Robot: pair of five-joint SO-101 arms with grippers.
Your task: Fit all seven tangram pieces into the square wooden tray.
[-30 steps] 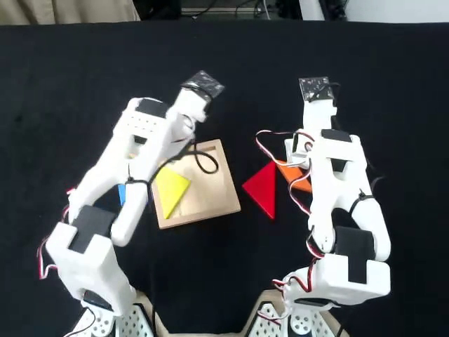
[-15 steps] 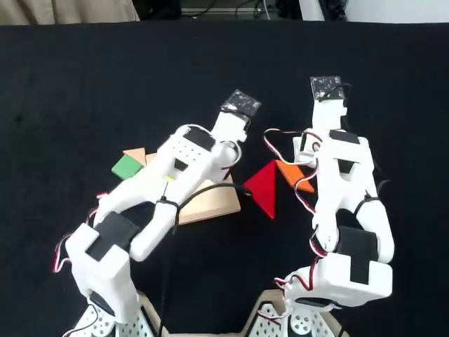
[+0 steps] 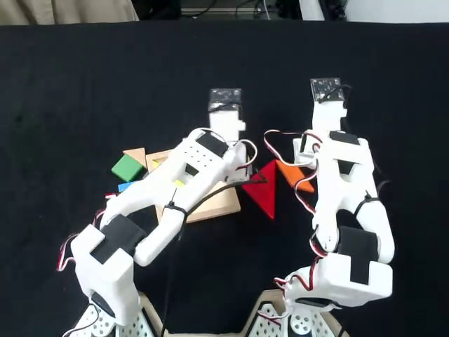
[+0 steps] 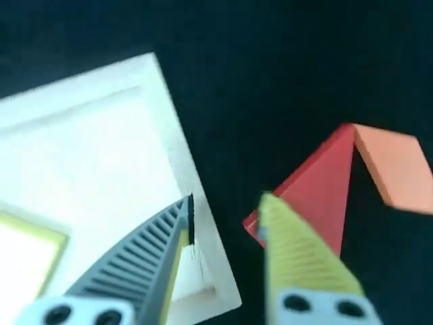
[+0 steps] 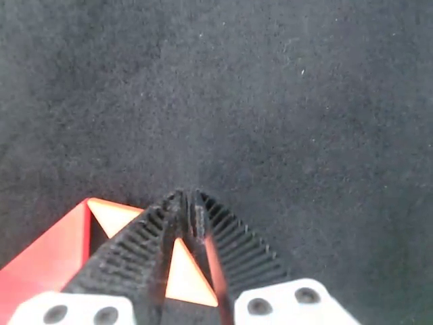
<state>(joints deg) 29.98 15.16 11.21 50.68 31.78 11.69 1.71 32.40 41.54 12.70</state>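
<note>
Left tool (image 4: pixel 226 203) is held spread above the rim of the tray (image 4: pixel 169 122) and the red triangle (image 4: pixel 318 189). The right tool (image 5: pixel 187 198) is pressed together. The desk (image 3: pixel 84 84) is covered by black cloth (image 3: pixel 393 70), and a curtain (image 3: pixel 70 10) is seen behind it.

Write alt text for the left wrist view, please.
The left gripper, fingers open, hangs between the wooden tray and a red triangle. An orange piece lies beside the triangle; a yellow piece sits in the tray.
</note>
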